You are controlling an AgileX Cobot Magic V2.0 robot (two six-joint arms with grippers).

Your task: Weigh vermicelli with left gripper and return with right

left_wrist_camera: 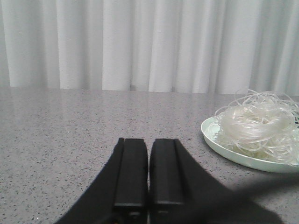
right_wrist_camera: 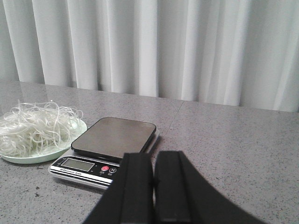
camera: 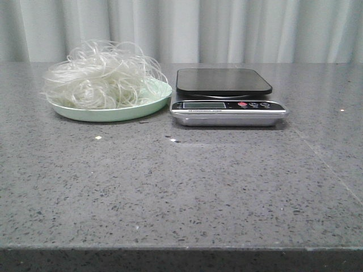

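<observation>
The vermicelli, a fluffy mound of thin white strands, lies on a pale green plate at the back left of the table. It also shows in the left wrist view and the right wrist view. A silver kitchen scale with a bare dark platform stands right of the plate. My left gripper is shut and empty, low over the table, left of the plate. My right gripper is shut and empty, in front of the scale. Neither gripper shows in the front view.
The grey speckled table ends at a front edge near the camera. White curtains hang behind it. Small white crumbs lie in front of the plate.
</observation>
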